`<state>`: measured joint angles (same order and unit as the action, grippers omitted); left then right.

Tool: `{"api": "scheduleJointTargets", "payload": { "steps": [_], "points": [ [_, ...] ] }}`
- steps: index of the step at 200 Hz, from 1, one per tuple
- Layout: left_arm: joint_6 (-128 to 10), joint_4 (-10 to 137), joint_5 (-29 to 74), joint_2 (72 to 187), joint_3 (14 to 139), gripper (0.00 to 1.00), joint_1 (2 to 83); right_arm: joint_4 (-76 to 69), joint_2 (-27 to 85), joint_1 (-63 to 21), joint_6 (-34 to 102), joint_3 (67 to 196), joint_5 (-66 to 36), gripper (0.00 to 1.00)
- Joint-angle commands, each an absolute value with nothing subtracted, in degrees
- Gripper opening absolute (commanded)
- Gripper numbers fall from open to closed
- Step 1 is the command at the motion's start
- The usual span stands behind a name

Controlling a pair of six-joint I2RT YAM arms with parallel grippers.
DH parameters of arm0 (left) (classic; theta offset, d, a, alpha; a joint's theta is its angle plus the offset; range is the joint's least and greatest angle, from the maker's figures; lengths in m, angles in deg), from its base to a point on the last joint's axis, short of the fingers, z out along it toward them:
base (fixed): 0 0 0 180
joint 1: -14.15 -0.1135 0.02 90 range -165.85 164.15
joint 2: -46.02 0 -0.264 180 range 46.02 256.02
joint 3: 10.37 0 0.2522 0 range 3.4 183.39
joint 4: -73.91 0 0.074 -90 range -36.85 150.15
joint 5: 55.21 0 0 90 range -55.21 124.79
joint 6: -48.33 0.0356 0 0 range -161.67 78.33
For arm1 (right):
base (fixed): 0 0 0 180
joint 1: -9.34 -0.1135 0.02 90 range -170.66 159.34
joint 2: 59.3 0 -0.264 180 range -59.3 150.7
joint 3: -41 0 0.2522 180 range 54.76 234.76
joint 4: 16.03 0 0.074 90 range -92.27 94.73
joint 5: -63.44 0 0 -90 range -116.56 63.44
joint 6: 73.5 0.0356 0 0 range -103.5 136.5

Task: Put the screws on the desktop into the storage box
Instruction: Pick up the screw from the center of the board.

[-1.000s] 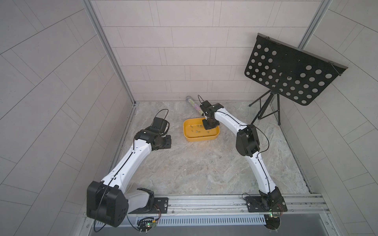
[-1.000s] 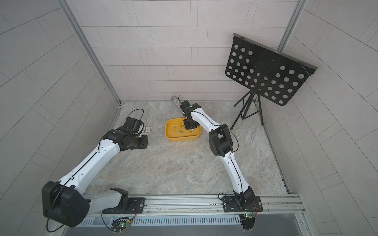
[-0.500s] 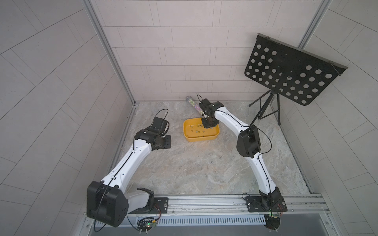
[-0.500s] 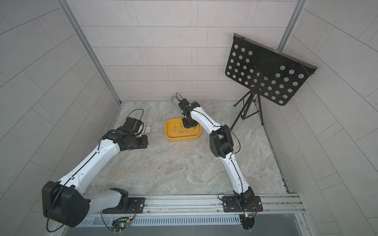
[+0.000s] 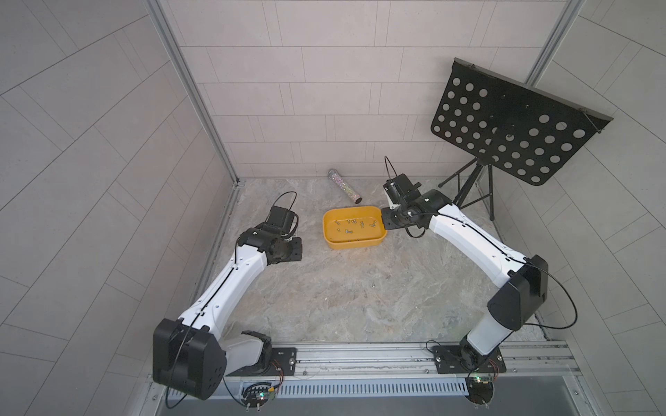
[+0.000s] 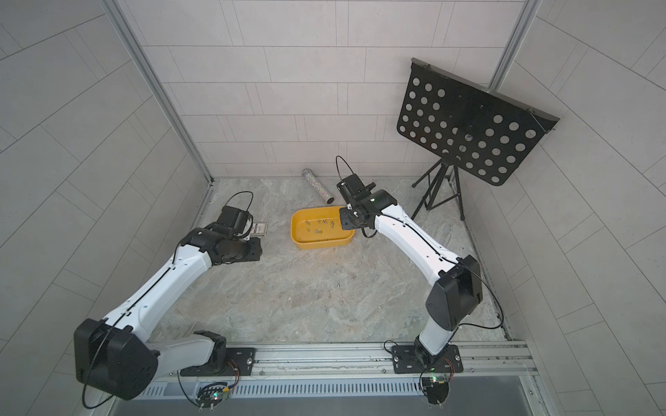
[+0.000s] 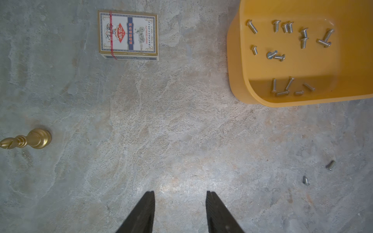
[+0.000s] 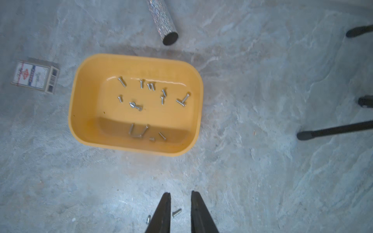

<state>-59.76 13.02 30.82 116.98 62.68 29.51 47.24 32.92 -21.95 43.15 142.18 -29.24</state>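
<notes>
The yellow storage box (image 5: pixel 354 245) (image 6: pixel 322 245) stands on the marble desktop (image 5: pixel 342 306) with several silver screws (image 8: pixel 163 96) (image 7: pixel 303 33) lying inside. Two loose screws (image 7: pixel 330 165) (image 7: pixel 306 180) lie on the desktop in front of the box; the right wrist view shows them as a screw (image 8: pixel 176 212) and a second screw (image 8: pixel 148 219). My right gripper (image 8: pixel 181 193) (image 5: pixel 388 220) hangs high by the box's right end, slightly open and holding nothing. My left gripper (image 7: pixel 180 193) (image 5: pixel 292 248) hovers left of the box, open and empty.
A printed card box (image 7: pixel 128 34) (image 6: pixel 260 228) lies left of the storage box, and a small brass chess bishop (image 7: pixel 30 139) lies near it. A glittery tube (image 5: pixel 344 185) rests behind the box. A black music stand (image 5: pixel 511 122) stands on tripod legs (image 8: pixel 333 130) at the back right.
My right gripper has moved from above the box's inside to its right end, and its jaws have parted a little. The left arm has not moved.
</notes>
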Motion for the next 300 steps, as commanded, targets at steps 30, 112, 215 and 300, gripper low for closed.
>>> {"api": "scheduleJointTargets", "payload": {
  "steps": [30,112,215,300],
  "points": [
    [-58.9,13.1,30.4,118.3,62.0,0.49,29.5,38.9,23.3,-21.6,51.4,123.9,-30.0,0.23],
    [-60.6,13.2,32.6,120.9,62.3,0.49,36.1,36.9,18.5,-21.5,54.5,113.7,-27.4,0.24],
    [-70.6,16.1,37.7,128.4,66.1,0.5,57.0,36.9,12.8,-16.0,54.6,109.2,-28.9,0.27],
    [-75.2,18.8,39.8,142.6,73.8,0.59,69.5,36.9,7.2,-8.4,52.8,106.7,-27.1,0.28]
  ]
}}
